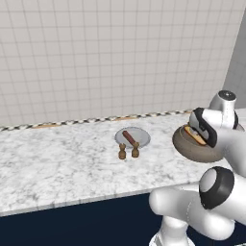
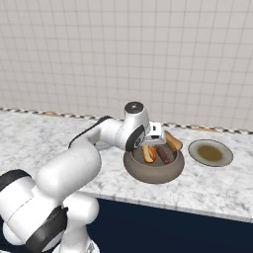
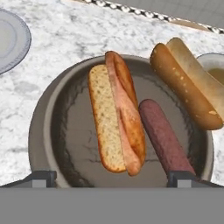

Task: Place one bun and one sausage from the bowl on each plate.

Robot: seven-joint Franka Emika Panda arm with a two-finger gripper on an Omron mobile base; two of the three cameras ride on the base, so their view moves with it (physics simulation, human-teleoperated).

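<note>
- Gripper (image 3: 113, 178) sits low over the bowl (image 3: 41, 131), fingers spread wide apart w/ nothing between them; tips at bottom left & bottom right of hand view.
- Bowl: grey-brown, thick wall, centre of hand view; in right base view just right of centre, on the marble counter (image 1: 57, 163) near its front edge.
- In bowl: an open bun (image 3: 116, 118) lying lengthwise at centre, cut side facing up-left.
- A dark red sausage (image 3: 164, 135) beside it, lower right, its end touching the right fingertip area.
- 2nd bun (image 3: 186, 83) upper right of hand view, resting across the bowl's rim, partly outside.
- Tan plate (image 2: 211, 152) w/ darker centre: right of bowl in right base view, close but apart.
- Light grey plate (image 1: 133, 137) centre of left base view, a sausage (image 1: 129, 138) already on it.
- Two small brown shakers (image 1: 129, 151) stand just in front of grey plate, side by side.
- Tiled wall (image 1: 105, 57) behind counter.
</note>
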